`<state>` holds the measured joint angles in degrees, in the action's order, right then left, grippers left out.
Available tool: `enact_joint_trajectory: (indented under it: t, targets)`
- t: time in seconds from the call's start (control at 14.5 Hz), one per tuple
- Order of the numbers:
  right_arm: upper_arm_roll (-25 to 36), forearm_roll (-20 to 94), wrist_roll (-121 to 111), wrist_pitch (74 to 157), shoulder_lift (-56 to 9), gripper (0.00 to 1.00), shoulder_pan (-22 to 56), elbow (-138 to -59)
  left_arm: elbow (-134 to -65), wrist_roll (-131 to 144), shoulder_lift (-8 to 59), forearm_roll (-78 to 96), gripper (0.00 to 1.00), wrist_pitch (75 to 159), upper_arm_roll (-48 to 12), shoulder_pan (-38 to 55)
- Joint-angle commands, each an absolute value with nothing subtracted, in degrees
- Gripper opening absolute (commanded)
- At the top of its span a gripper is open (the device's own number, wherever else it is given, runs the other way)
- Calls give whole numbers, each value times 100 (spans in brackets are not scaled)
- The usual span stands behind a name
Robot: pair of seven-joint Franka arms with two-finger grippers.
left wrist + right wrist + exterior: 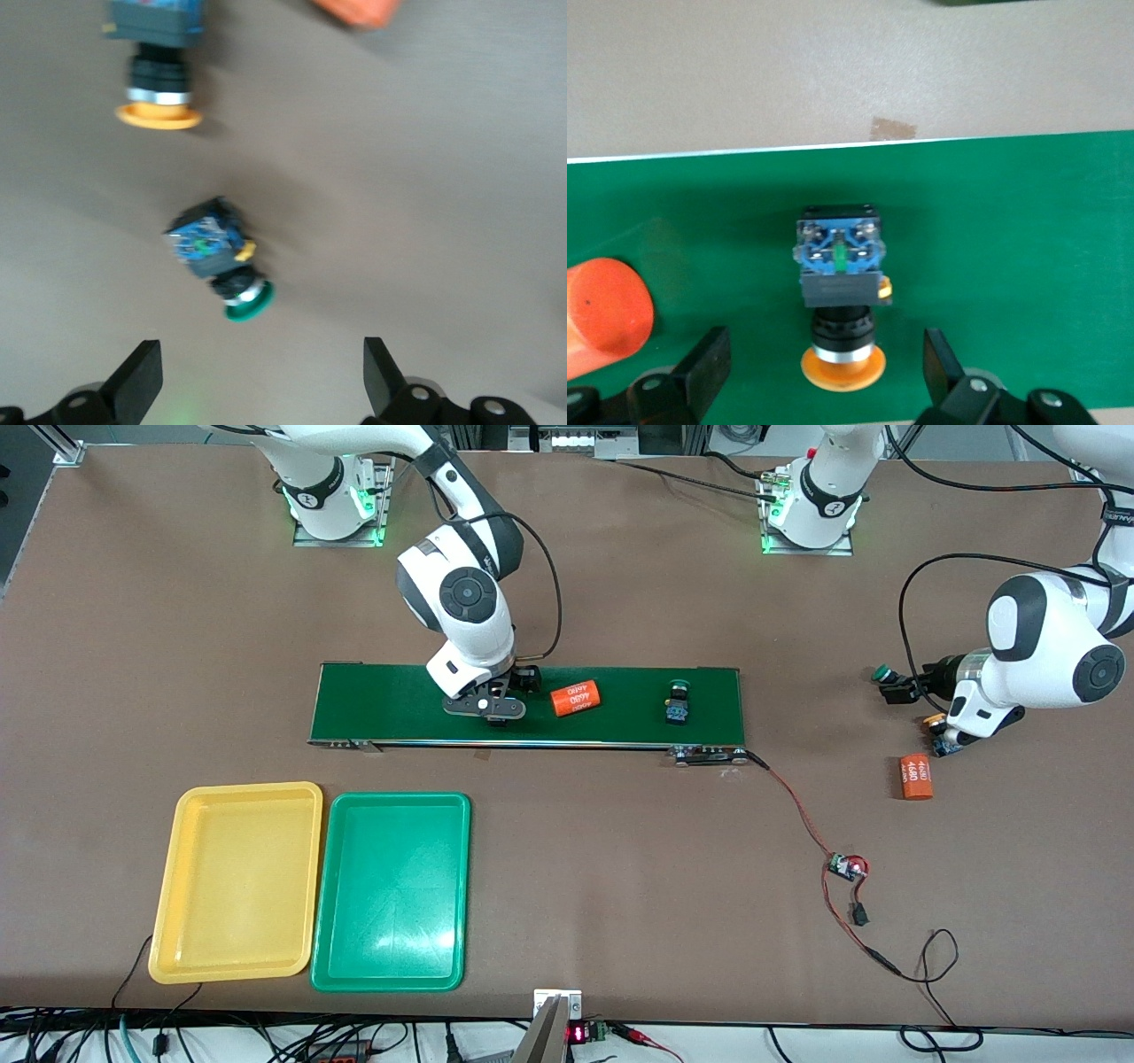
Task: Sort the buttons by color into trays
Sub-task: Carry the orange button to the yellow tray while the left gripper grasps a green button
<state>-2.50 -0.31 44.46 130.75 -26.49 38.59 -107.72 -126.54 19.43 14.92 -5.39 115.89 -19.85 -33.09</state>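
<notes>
1. The yellow tray (236,881) and the green tray (390,892) lie side by side on the table (620,886), nothing in either.
2. The conveyor belt (620,691) carries an orange cylinder (576,698) and a green-capped button (678,704).
3. The right hand (485,710) hangs low over the belt, fingers spread wide astride a yellow-capped button (840,292), untouched.
4. The left hand (257,390), fingers wide, hovers over a green button (217,257) lying on the table; a yellow button (158,80) lies at its 11 o'clock in the wrist view.
</notes>
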Motion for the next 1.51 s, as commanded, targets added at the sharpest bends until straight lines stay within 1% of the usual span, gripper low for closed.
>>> enact_joint_trajectory:
  t: [0.0, 0.07, 0.21, 0.41, 0.69, 0.83, 0.89, 1.03, 1.17, 1.24, 1.44]
  targets:
    - [-220, -166, 4421, 13113, -2725, 71, 3929, -10652, -12709, 2337, 1643, -984, 100, 11925, -2039, -3488]
    - [-220, -219, 4403, 13113, -2725, 64, 3920, -10652, -12709, 2381, 1757, -1002, 100, 11979, -2039, -3559]
    - [-211, -220, 4298, 13087, -2725, 45, 3885, -10652, -12709, 2391, 1950, -1011, 100, 12093, -2039, -3621]
    - [-194, -220, 4149, 13061, -2716, 25, 3850, -10661, -12709, 2382, 2170, -1212, 100, 12357, -2039, -3744]
    - [-158, -211, 4008, 13026, -2628, 18, 3797, -10652, -12700, 2382, 2232, -1274, 100, 12410, -2039, -3762]
    - [-149, -202, 3990, 12694, -2383, 14, 3640, -10522, -12709, 2338, 2302, -1283, 100, 12410, -2039, -3841]
    - [-149, -202, 3947, 12239, -2304, 14, 3482, -10259, -12709, 2320, 2346, -1283, 97, 12410, -2039, -3850]
    - [-149, -150, 3300, 10993, -2311, 14, 3070, -9243, -12718, 2312, 2364, -1283, 91, 12393, -2039, -3893]
    - [-149, -97, 2509, 10190, -2347, 14, 2464, -8406, -12805, 2320, 2399, -1283, 84, 12392, -2039, -3894]
    - [-158, -105, 2226, 10108, -2381, 14, 2235, -8220, -12849, 2346, 2382, -1283, 78, 12366, -2048, -3894]
    - [-149, -123, 1051, 10134, -2452, 14, 1593, -7893, -12902, 2355, 2364, -1283, 50, 12349, -2048, -3894]
